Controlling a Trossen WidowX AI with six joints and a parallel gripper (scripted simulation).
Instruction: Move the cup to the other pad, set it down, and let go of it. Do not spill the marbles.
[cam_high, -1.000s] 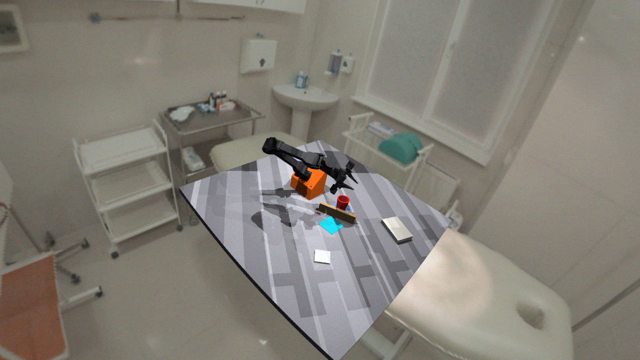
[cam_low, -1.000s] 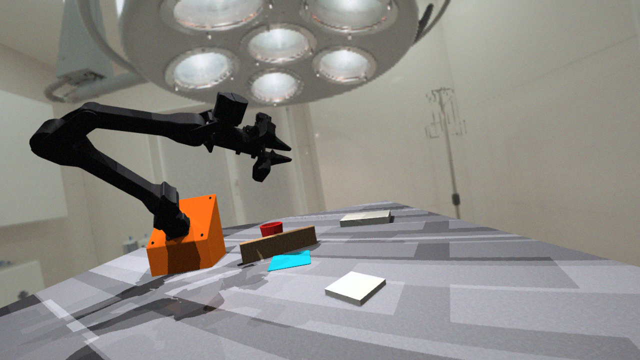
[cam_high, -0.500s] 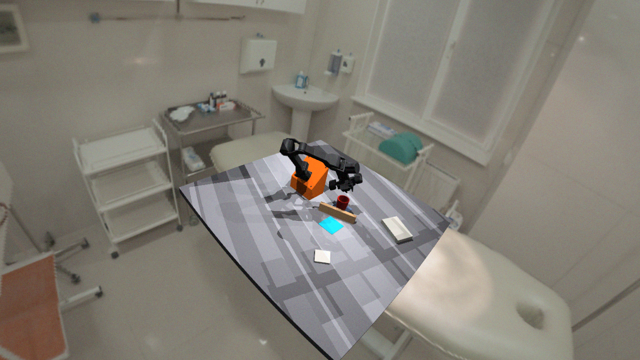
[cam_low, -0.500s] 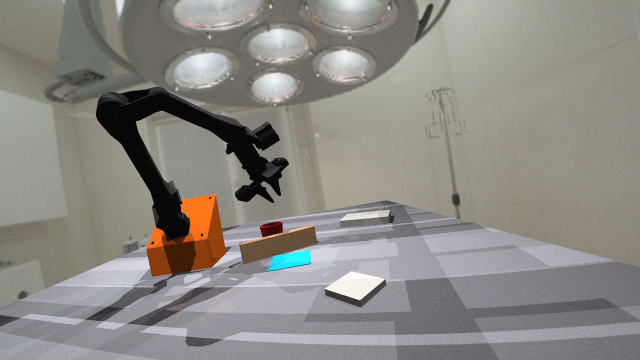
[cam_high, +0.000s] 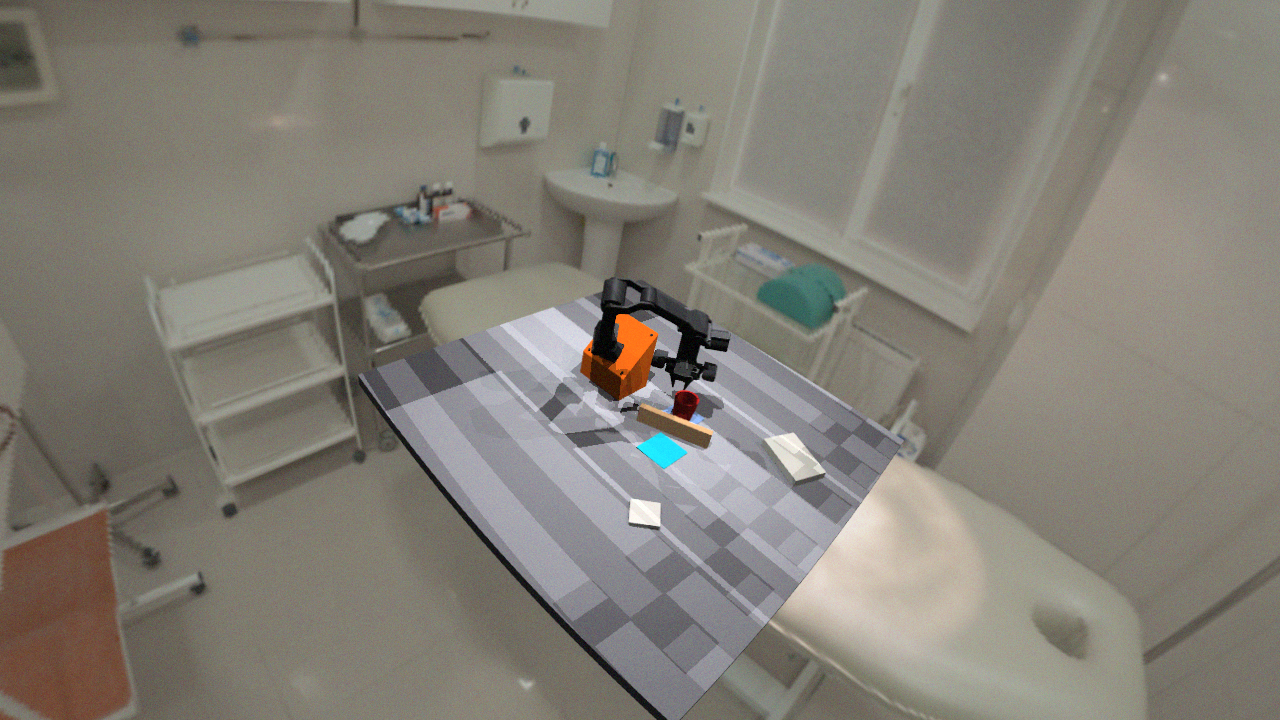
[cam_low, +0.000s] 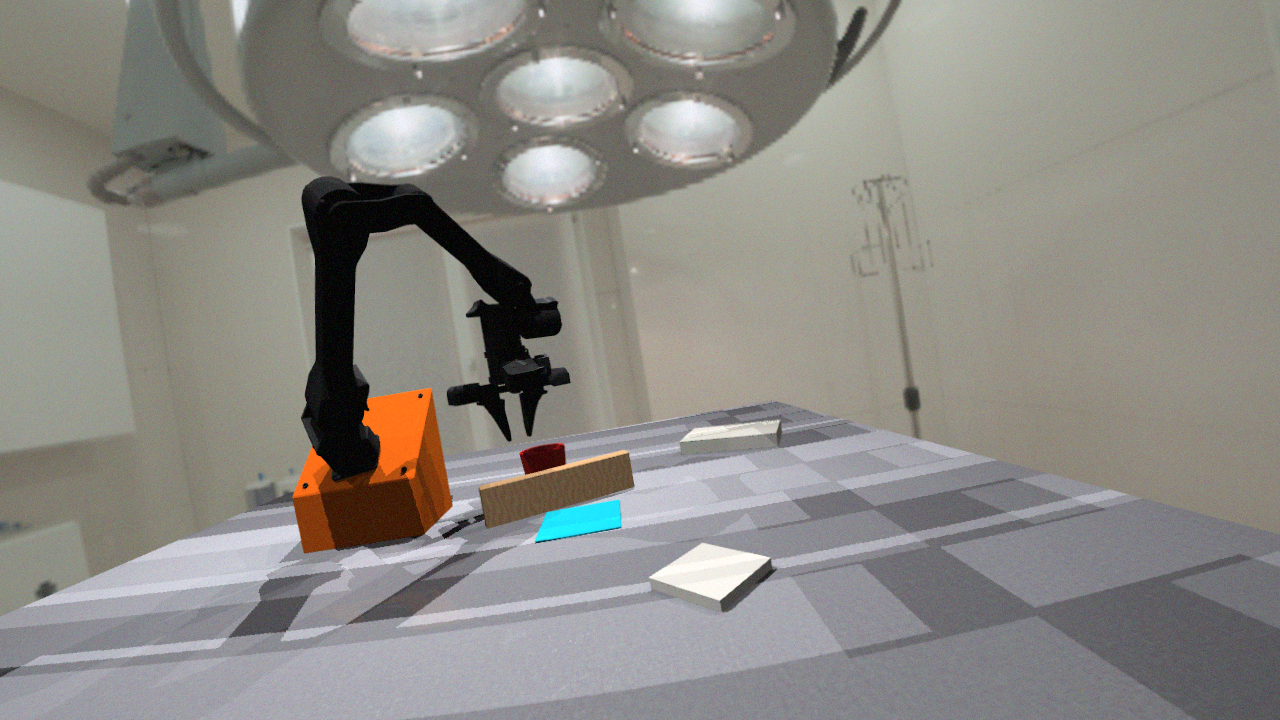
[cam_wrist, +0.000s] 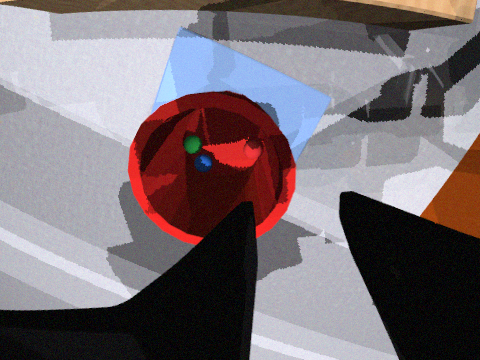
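Note:
A red cup (cam_high: 685, 406) (cam_low: 543, 459) (cam_wrist: 212, 195) stands upright on the pale blue pad (cam_high: 698, 418) (cam_wrist: 250, 82). Inside it lie a green marble (cam_wrist: 192, 144), a blue marble (cam_wrist: 203, 163) and a reddish marble (cam_wrist: 252, 148). The other pad, bright cyan (cam_high: 662, 450) (cam_low: 581, 520), lies bare across the wooden bar. My gripper (cam_high: 681, 385) (cam_low: 520, 436) (cam_wrist: 296, 208) points down above the cup's level, partly open and empty. In the wrist view one fingertip overlaps the cup's near rim and the other is off to its right. The pad is hidden in the exterior view.
A wooden bar (cam_high: 674, 425) (cam_low: 556, 488) (cam_wrist: 425, 7) stands between the pads. The orange arm base (cam_high: 626, 353) (cam_low: 393, 483) is near the cup. A small white slab (cam_high: 645, 514) (cam_low: 711, 573) and a larger whitish slab (cam_high: 794, 457) (cam_low: 731, 437) lie farther out on the table.

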